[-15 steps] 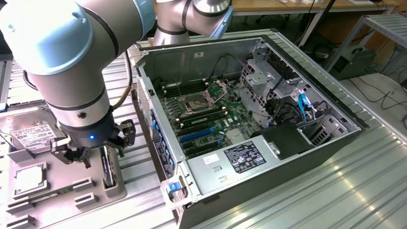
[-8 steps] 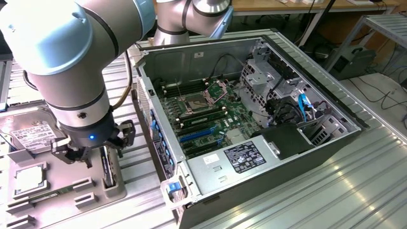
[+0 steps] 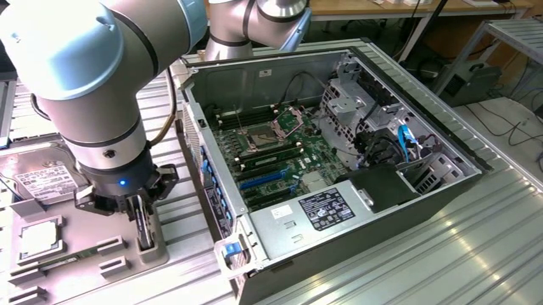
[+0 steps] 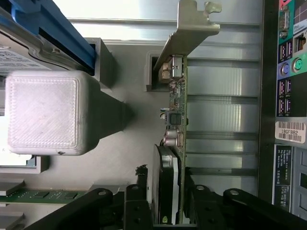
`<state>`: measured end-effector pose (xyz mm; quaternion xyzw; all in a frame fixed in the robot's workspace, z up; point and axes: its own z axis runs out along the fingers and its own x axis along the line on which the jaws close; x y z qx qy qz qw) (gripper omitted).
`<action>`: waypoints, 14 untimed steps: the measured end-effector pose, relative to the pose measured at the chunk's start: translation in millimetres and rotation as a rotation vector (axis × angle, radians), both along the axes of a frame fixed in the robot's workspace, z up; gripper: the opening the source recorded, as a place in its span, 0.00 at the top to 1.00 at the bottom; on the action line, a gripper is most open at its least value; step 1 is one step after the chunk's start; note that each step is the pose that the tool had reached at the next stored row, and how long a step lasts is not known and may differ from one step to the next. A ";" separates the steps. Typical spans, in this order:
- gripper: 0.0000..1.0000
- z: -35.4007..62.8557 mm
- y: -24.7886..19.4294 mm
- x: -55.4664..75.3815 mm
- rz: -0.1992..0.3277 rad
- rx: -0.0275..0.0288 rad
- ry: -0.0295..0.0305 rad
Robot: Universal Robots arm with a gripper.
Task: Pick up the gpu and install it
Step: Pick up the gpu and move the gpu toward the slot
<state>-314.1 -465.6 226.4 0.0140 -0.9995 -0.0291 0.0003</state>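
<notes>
The gpu [image 3: 145,227] stands on edge in a slotted grey holder [image 3: 152,254] on the parts tray, at the exterior view's left of the open computer case [image 3: 441,190]. In the wrist view the gpu [image 4: 175,120] appears edge-on, with its silvery bracket [image 4: 189,33] at the far end and its dark cooler near the fingers. My gripper [image 3: 140,213] has come straight down over the card. Both black fingers [image 4: 141,191] are closing on its two faces, but the gripper [image 4: 165,172] is not yet shut on it. The motherboard [image 3: 280,159] lies exposed inside the case, with blue slots [image 3: 263,179].
A silver hard drive [image 3: 42,178], a processor [image 3: 38,238] and a green memory stick [image 3: 63,260] lie in the tray beside the holder. A pale printed block [image 4: 45,112] stands close to the card. The case's rear port panel [image 4: 288,72] runs along the other side.
</notes>
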 end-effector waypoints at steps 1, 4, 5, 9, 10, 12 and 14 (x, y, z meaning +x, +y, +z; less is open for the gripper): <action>0.67 0.0 0.0 0.0 0.000 0.0000 0.0000; 0.67 0.0 0.0 0.1 0.000 0.0000 0.0000; 0.67 0.0 0.0 0.1 0.000 0.0000 0.0000; 0.67 0.0 0.0 0.1 0.000 0.0000 0.0000; 0.67 0.0 0.0 0.0 0.000 0.0000 0.0000; 0.67 0.0 0.0 0.1 0.000 0.0000 0.0000; 0.67 0.0 0.0 0.1 0.000 0.0001 0.0000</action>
